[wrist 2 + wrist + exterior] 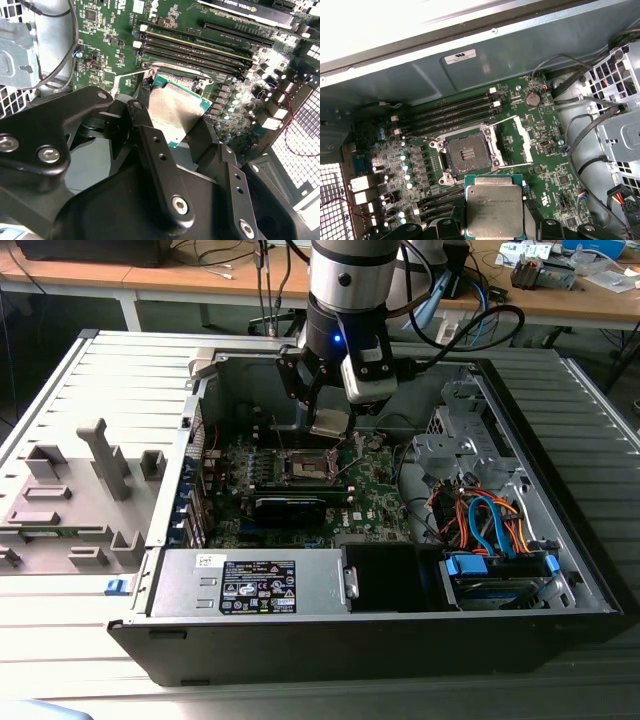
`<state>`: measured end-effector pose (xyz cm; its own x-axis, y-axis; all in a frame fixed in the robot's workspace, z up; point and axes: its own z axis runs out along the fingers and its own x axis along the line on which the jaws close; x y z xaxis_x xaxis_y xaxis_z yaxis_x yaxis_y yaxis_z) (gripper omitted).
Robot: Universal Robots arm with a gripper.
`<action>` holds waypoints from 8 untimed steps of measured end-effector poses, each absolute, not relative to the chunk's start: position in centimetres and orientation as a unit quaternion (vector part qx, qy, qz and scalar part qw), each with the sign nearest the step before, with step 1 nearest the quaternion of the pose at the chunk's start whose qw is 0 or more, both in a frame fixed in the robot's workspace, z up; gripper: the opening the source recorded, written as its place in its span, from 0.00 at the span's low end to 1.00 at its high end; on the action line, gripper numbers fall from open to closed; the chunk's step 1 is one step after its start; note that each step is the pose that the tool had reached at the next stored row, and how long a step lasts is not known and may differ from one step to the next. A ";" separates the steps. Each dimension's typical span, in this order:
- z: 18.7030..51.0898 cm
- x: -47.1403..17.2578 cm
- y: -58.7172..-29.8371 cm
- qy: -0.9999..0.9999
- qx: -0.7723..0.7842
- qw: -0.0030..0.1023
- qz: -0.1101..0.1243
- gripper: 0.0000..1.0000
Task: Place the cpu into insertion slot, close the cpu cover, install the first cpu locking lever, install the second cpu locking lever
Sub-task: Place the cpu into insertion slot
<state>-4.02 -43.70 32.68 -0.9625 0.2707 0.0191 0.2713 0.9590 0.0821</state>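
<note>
The fingers [150,145] were clenched on the cpu [175,107], gripping it by two opposite edges with its metal top facing up. In the exterior view they hung over the board [375,490], the cpu just above the slot [305,468] and a little to the exterior view's right of it, not touching. In the first wrist view the slot [468,154] lay bare with its dark centre showing, and the cover [524,141] appeared to be swung open beside it.

You were, I judged, placing the cpu. To do that well you had to keep it level, square its edges to the slot's rim, bring it over the centre and lower it straight without any sliding. The contacts there would likely bend under a tilted or dragged chip. The memory slots [450,112] and the raised cover left the fingers little room at the sides.

From the exterior view's left, a grey ribbed counter [60,620] carried grey fixtures [100,455]. Next came the open case [300,645] with its power supply [250,585] along the near wall. Further right was a drive cage with orange and blue cables [490,515]. Wooden desks [570,300] stood behind.
</note>
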 end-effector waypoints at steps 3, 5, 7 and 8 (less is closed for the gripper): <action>32.7 -4.0 -43.7 -0.989 -0.139 0.004 -0.042 0.55; 32.7 -4.0 -43.7 -0.989 -0.140 0.004 -0.042 0.55; 32.7 -4.0 -43.7 -0.989 -0.141 0.004 -0.042 0.55; 32.7 -4.0 -43.7 -0.989 -0.141 0.004 -0.042 0.55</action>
<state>-4.02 -43.70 32.68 -0.9601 0.2790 0.0191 0.2797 0.9566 0.0821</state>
